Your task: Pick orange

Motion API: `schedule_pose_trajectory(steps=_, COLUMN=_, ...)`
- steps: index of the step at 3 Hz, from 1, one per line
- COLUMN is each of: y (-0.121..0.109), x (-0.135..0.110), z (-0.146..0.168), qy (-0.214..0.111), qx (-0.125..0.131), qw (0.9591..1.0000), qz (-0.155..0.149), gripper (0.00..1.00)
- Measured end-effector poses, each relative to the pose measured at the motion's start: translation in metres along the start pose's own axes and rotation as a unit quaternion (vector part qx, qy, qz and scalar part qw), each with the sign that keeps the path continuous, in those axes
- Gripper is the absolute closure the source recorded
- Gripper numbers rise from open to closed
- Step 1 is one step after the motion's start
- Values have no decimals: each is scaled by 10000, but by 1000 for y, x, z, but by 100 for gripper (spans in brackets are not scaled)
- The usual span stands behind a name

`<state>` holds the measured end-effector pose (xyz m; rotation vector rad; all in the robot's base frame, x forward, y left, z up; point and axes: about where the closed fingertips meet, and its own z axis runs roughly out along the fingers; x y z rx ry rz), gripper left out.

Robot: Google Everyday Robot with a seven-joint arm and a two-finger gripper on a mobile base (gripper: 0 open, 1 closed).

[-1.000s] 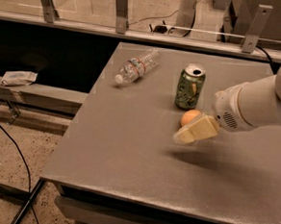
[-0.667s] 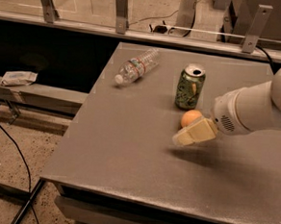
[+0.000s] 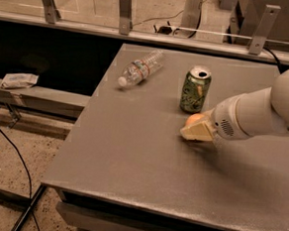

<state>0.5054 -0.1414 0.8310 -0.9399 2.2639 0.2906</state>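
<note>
We have the gripper (image 3: 199,132) down low over the table (image 3: 131,156), at the near side of the orange (image 3: 194,119), with the white arm (image 3: 256,113) reaching in from the right. The orange sits on the table just in front of the green can (image 3: 195,90), so close that the two look to be touching or nearly so. The pale tip of the gripper covers its lower half. From this view we cannot tell how wide the gripper stands, nor whether it has hold of the orange. We judge that the grasp is being made and the lift is not yet done.

To do this step well, we would want the gripper centred on the widest part of the fruit, since a smooth ball squeezed off centre tends to squirt out sideways. We would close gently and evenly, firm enough to hold but not so hard as to bruise. The can is our main worry: it is upright and tall, and a nudge from the gripper or from a rolling orange could tip it. So we would direct any small correction away from the can rather than toward it, and lift straight up before moving aside. The plastic bottle (image 3: 140,67) lies on its side well apart, toward the far left of the table, and should not matter
</note>
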Motion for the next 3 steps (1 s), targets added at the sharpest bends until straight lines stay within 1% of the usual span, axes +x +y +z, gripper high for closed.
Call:
schedule_pose_trajectory(steps=1, y=-19, x=0, z=-27, qy=-273, qx=37, qw=9995, qz=145, gripper=67)
schedule_pose_trajectory(steps=2, y=-43, x=-11, z=-105, qy=-841, qx=194, qw=9963, qz=-46, gripper=97)
schedule_pose_trajectory(steps=3, y=-41, x=-15, z=-100, qy=-824, qx=211, qw=9961, qz=-227, gripper=100)
